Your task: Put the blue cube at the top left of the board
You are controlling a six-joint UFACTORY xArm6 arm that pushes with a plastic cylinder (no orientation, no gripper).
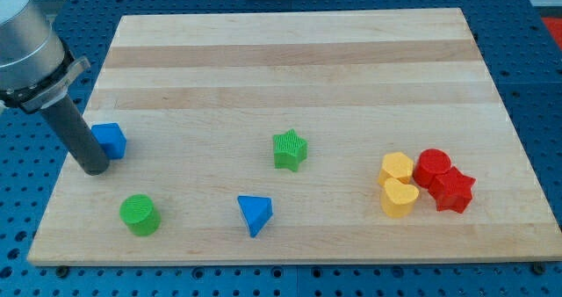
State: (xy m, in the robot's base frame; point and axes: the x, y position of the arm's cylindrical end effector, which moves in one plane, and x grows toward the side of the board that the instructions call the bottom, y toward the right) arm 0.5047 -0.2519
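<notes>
Blue pegboard all around, and the wooden surface sits on it. So my tool is just a bare rod, no jaws, holding nothing. My tip is planted right against the blue cube, which is just up and right of it, by the left edge. Top left corner's well beyond the cube, so most of the push is up, I'd say.
</notes>
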